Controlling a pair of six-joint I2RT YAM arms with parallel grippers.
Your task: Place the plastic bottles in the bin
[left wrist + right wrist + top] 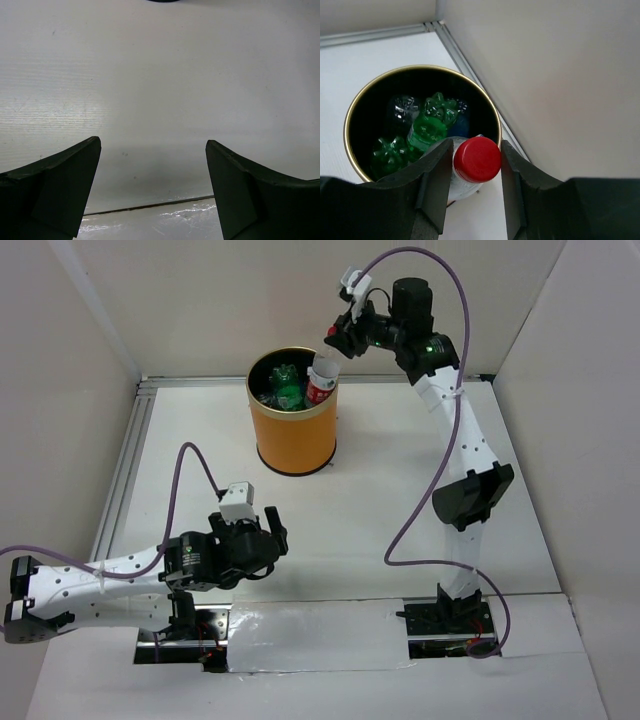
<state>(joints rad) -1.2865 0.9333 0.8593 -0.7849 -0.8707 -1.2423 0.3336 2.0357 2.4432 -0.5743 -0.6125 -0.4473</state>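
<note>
One red-capped bottle (321, 378) hangs by its neck over the 3 o'clock edge of the orange bin (295, 435), pinched at the cap between the narrow-set fingers of the right end effector (342, 338). From overhead its lower end sits just within the gold rim. The drop can be made right here, with the bottle's lower part already inside the bin. Released here, the base should slide down inside the rim and stay in the bin. A small parting of the fingers should be enough, since the cap is slim.

Down in the bin lie two green bottles (427, 131). Around them in the gloom are at least two clear bottles (402, 107), one with a bluish cast, though their exact number cannot be told. No other bottle shows outside the bin, so this one is probably the last. There is one bin and there are two arms.

The left end effector (272, 535) hovers low at 7 o'clock in the overhead view, fingers spread wide, gripping nothing.
</note>
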